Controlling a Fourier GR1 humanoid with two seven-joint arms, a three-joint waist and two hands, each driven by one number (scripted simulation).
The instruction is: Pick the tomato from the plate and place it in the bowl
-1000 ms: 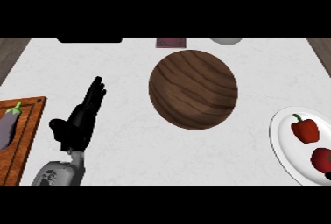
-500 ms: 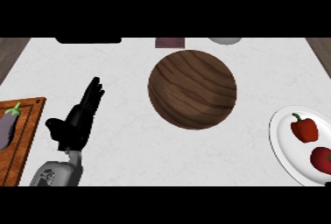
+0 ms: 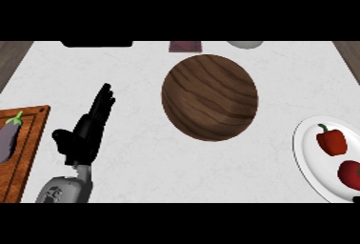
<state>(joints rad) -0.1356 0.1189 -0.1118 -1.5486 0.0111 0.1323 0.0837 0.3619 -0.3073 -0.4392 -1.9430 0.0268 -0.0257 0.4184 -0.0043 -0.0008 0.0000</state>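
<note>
A white plate lies at the right edge of the counter. On it sit a red pepper and, nearer the lower edge, a red tomato, cut off by the frame. A dark wooden bowl stands in the middle of the counter, left of the plate. My left hand rests open at the lower left, fingers straight and pointing up, far from the bowl and plate. My right hand just shows at the lower right.
A wooden cutting board with a purple eggplant lies at the left edge. At the back edge are a black object, a dark red item and a grey round item.
My left hand has barely moved. Bowl, plate and food have not moved.
</note>
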